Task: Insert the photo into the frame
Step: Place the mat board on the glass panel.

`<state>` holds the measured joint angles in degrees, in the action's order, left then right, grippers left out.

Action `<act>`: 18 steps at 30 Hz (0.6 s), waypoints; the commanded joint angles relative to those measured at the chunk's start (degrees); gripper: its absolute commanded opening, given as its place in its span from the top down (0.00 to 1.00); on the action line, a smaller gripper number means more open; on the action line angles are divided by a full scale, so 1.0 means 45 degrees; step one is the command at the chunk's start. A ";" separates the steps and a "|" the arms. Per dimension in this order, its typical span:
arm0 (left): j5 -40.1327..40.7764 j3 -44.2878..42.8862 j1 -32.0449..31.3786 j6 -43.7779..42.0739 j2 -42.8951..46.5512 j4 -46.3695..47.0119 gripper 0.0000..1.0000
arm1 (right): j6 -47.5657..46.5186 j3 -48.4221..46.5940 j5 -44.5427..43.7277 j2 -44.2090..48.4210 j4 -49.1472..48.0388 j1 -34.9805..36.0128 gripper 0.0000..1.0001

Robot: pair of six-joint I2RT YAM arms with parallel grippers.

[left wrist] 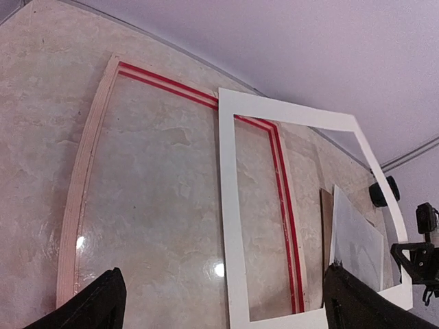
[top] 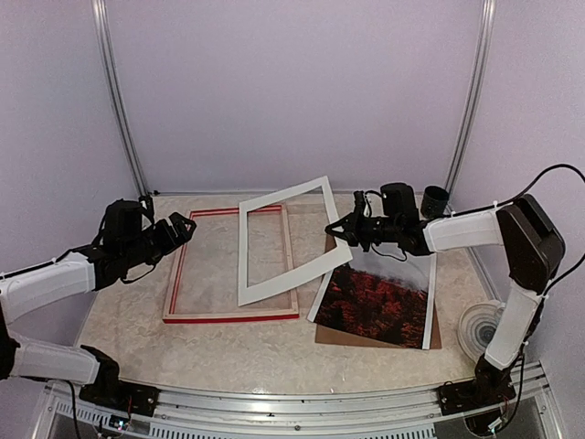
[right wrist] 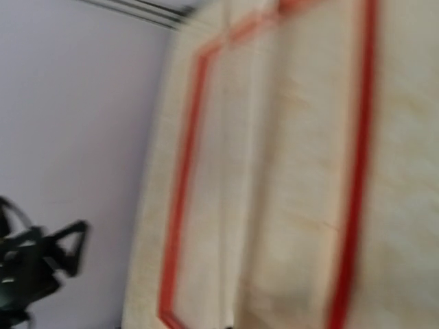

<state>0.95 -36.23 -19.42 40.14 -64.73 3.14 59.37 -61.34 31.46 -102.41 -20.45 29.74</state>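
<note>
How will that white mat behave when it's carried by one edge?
The white mat is probably somewhat flexible: pinched at one edge by the right gripper, it bows visibly. It appears thin and is mostly opening, so it is likely light. Gripped so far off-centre, it may pivot or swing in the jaws.

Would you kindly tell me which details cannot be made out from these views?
- Right wrist view: motion blur smears the red rectangular frame; the right hand gripping the white card mat is out of shot.
- Top view: the right arm covers the top of the white-bordered autumn-tree photo.
- Left wrist view: the bottom edge crops the left hand.
</note>
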 commanded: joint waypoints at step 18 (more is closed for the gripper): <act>-0.0133 0.0462 0.0087 0.0201 -0.0565 0.0532 0.01 | 0.0734 0.1022 -0.0918 -0.0174 -0.0342 0.0928 1.00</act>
<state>0.67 -34.87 -19.42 40.73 -66.61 3.55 61.76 -57.67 28.12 -104.97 -20.86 32.84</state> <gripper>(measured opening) 0.989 0.008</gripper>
